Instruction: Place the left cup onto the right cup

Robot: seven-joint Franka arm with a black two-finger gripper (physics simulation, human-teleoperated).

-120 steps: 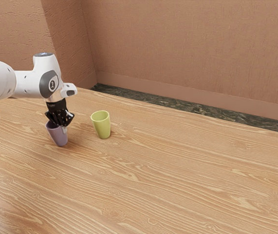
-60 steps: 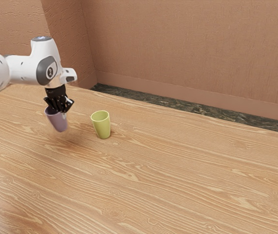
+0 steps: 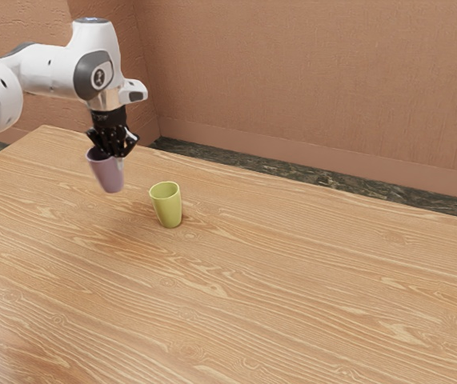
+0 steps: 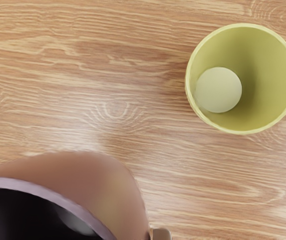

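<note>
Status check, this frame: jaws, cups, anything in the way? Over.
Jaws shut on purple cup, held tilted above the table. Green cup upright, empty, toward the exterior view's right of it. Nothing between them.

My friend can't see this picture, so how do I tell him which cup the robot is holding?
Find the big wooden table, then the white robot arm reaching over it. At the arm's end, the black hand grips the purple cup, which hangs tilted in the air. Its only neighbour, the yellow-green cup, stands upright on the table.
</note>
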